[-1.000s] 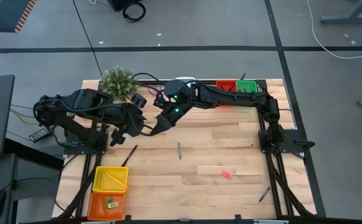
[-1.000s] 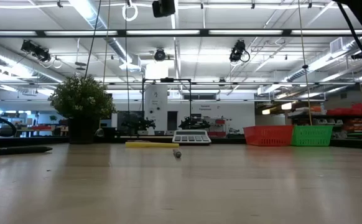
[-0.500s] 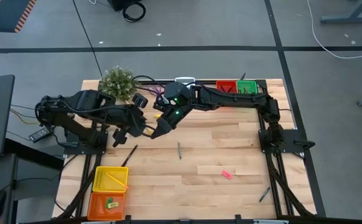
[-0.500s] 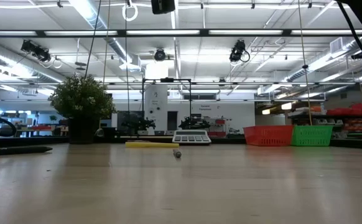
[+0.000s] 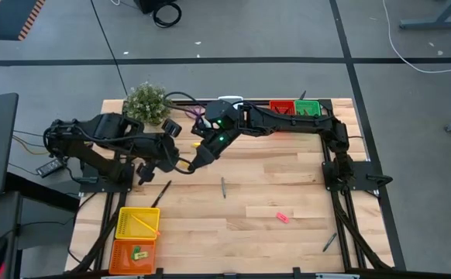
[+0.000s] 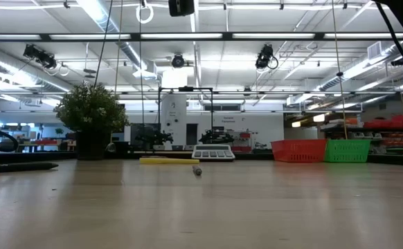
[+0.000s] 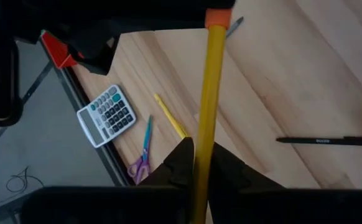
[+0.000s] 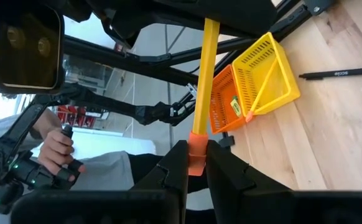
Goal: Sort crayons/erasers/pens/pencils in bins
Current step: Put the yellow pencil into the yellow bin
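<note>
Above the desk [image 5: 303, 182], both claws grip one yellow pencil [image 7: 207, 106]: the left claw [image 7: 196, 163] closes on its shaft, the right claw [image 8: 196, 163] pinches its orange end. If either pulls early, the pencil may bend or drop short of the yellow bin [image 5: 136, 222].

We see two bins [image 5: 136, 222] side by side at the table's [image 5: 287, 186] near-left corner and two more bins [image 5: 294, 107] at the far edge, right of the plant [image 5: 146, 101]. A pen [image 5: 223, 187] lies mid-table, an eraser [image 5: 282, 217] nearer and rightward.
</note>
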You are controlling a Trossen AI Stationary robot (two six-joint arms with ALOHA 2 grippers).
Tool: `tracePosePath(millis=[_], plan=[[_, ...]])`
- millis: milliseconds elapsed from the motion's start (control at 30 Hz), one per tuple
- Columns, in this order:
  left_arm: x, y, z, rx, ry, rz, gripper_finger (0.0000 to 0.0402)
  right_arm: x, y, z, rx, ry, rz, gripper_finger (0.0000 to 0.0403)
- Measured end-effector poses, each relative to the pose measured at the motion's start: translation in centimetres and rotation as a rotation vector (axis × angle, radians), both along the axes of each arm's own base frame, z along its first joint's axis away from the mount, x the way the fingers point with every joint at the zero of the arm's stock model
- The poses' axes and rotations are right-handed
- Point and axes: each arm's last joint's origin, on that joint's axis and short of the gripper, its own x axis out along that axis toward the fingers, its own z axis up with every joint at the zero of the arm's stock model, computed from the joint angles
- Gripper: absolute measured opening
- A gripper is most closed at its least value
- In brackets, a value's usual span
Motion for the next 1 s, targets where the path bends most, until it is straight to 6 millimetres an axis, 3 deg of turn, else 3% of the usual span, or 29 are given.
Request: tracePosePath(millis=[400,1000], plan=[[-0.1,-0.01,-0.06,-0.065,-0.012,0.089,0.0029,-0.02,0.0,0.04,-0.005,-0.001,-0.008,0.0057],[-0.48,-0.21,0.17,-0.204,-0.132,0.421,0.0029,-0.05,-0.6,-0.15,-0.007,-0.015,0.041,0.011]])
